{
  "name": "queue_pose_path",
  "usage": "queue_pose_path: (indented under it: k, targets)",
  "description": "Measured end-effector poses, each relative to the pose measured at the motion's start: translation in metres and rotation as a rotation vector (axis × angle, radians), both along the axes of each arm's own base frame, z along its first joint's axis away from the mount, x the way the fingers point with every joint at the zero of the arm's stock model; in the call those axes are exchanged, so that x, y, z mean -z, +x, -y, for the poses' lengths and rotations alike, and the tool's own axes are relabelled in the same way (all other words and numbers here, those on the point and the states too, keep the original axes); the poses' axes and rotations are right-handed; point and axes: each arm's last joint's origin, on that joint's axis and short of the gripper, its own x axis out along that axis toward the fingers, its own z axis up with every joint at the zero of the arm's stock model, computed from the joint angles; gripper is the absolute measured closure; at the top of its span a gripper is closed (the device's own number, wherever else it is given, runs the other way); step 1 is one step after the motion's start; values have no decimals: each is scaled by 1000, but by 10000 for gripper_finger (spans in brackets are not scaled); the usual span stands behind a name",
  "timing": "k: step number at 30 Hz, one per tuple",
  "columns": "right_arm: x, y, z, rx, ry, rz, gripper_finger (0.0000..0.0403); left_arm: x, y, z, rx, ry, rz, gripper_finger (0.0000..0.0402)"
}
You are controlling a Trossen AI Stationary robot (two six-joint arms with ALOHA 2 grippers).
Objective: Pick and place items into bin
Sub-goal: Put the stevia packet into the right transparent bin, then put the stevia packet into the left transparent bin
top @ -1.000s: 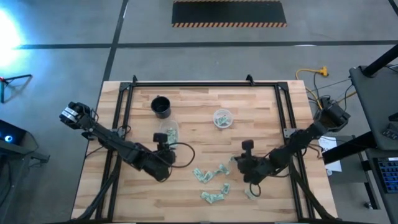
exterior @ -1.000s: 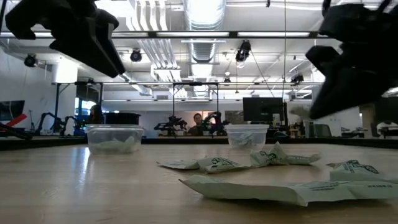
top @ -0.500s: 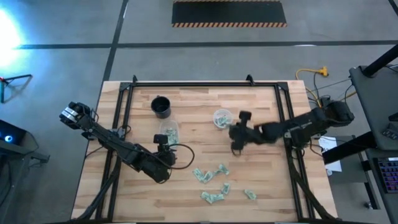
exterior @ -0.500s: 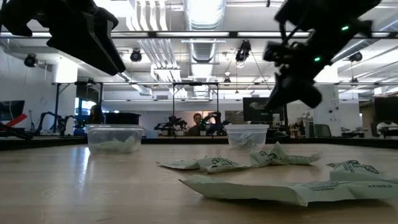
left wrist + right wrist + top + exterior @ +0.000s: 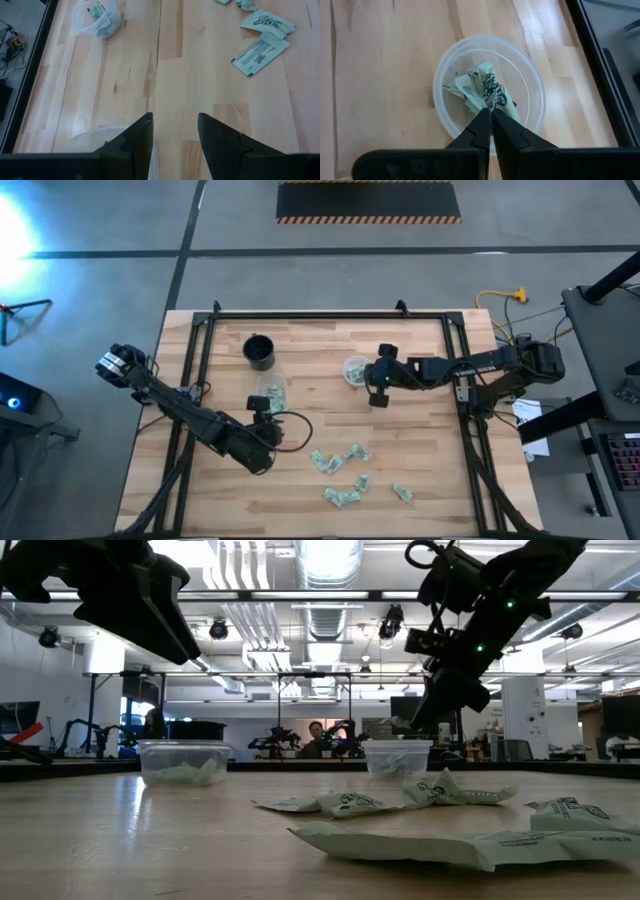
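Observation:
Several small green-and-white items lie flat on the wooden table, near its front edge (image 5: 340, 475) (image 5: 350, 804). My right gripper (image 5: 491, 114) (image 5: 371, 384) hangs shut over a clear round bin (image 5: 489, 85) (image 5: 356, 370) that holds crumpled items; one item (image 5: 490, 92) sits at its fingertips. My left gripper (image 5: 175, 131) (image 5: 271, 412) stands open in the air beside a second clear bin (image 5: 271, 389) (image 5: 95, 137), with nothing between its fingers. A black cup (image 5: 260, 352) stands at the far left. My right gripper pinches one crumpled item by its narrow end (image 5: 489, 106) between its two fingertips. The fingers slant down from the table's right side. The item sticks out beyond the tips, over the inside of the clear bin; whether it touches the pieces below I cannot tell.
Black frame rails (image 5: 330, 315) run along the table's far, left and right sides. Bare wood (image 5: 310, 395) lies between the two clear bins. In the low view the room with lights and benches shows behind the table.
My right gripper has swung from the loose items at the table's near right toward the far edge and left, rising a little and rolling, and now hangs over the clear bin. It has stayed shut. The items on the table lie as before.

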Motion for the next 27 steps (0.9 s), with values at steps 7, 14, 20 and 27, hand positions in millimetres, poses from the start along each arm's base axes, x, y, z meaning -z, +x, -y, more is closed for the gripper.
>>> queue_pose_path:
  k: [7, 14, 20, 27]
  targets:
    - [0, 0, 0, -20, 10, 1, 359, -1, 2, 2, 17, -26, 13, 262]
    - [-4, 1, 2, 24, -47, 28, 279, 1, 3, 4, 54, -50, 12, 262]
    - [-11, -1, -5, -40, -52, 39, 249, 20, 29, 25, 332, -70, 27, 262]
    - [-22, -6, -27, -133, -53, 51, 254, 47, 58, 44, 477, -37, 22, 262]
